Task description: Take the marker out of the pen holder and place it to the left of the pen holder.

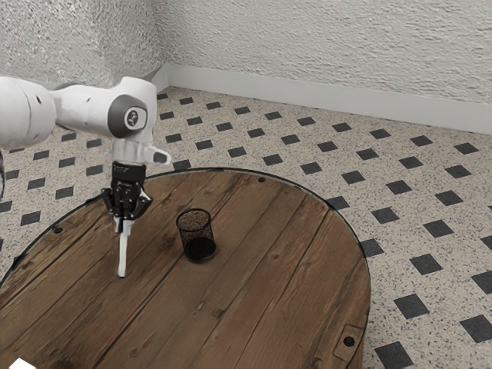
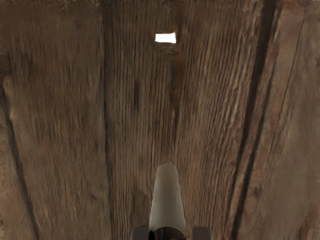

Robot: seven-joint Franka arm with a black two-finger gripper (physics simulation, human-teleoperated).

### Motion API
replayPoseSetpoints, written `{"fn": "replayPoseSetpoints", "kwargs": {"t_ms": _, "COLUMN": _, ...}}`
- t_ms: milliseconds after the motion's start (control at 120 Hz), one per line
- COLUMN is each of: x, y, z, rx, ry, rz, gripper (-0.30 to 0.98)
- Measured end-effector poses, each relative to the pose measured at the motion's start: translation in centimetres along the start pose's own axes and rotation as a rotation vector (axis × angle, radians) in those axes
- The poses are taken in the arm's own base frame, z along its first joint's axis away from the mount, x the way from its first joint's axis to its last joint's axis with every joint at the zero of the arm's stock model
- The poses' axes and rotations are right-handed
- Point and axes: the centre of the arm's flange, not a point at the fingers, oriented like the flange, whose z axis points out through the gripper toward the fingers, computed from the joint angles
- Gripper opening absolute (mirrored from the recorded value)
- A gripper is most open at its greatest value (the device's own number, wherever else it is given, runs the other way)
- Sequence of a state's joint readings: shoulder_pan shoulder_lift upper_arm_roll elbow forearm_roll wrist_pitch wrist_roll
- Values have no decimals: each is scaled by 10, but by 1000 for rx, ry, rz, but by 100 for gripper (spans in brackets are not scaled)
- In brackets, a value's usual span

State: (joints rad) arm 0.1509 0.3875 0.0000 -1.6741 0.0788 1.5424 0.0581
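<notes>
Claw (image 1: 123, 222) gripping marker (image 1: 122, 254), nr upright; prob. light, stiff, slick; best held nr top, as now; pen holder (image 1: 201, 247) apart, exterior view's right.

Pen holder (image 1: 197, 236) on table (image 1: 269, 261), marker (image 1: 123, 250) near — outside

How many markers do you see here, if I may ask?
1: the marker, held roughly upright in my gripper, beside the pen holder. A white thing, cut off at the exterior view's corner, I cannot identify.
</notes>
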Motion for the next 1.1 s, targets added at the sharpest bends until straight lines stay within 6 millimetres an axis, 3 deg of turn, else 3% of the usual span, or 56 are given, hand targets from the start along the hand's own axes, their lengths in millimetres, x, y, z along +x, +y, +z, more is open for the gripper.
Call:
{"fn": "replayPoseSetpoints", "kwargs": {"t_ms": 150, "x": 35, "y": -14, "z": 5, "rx": -19, "ry": -31, "rz": 53, "gripper": -9}}
{"fn": "replayPoseSetpoints", "kwargs": {"t_ms": 350, "x": 52, "y": -18, "z": 4, "rx": -21, "ry": -42, "rz": 129, "gripper": -9}}
{"fn": "replayPoseSetpoints", "kwargs": {"t_ms": 567, "x": 46, "y": -17, "z": -2, "rx": -53, "ry": -39, "rz": 192, "gripper": 36}}
{"fn": "replayPoseSetpoints", "kwargs": {"t_ms": 683, "x": 6, "y": -13, "z": -49, "rx": -28, "ry": 39, "rz": 217, "gripper": 50}}
{"fn": "replayPoseSetpoints", "kwargs": {"t_ms": 817, "x": -110, "y": 26, "z": -139, "rx": 63, "ry": 269, "rz": 281, "gripper": 59}}
{"fn": "replayPoseSetpoints", "kwargs": {"t_ms": 917, "x": -169, "y": 51, "z": -189, "rx": 108, "ry": 429, "rz": 288, "gripper": 62}}
{"fn": "replayPoseSetpoints", "kwargs": {"t_ms": 1025, "x": -203, "y": 73, "z": -224, "rx": 169, "ry": 538, "rz": 280, "gripper": 65}}
{"fn": "replayPoseSetpoints", "kwargs": {"t_ms": 1100, "x": -216, "y": 68, "z": -233, "rx": 181, "ry": 569, "rz": 241, "gripper": 66}}
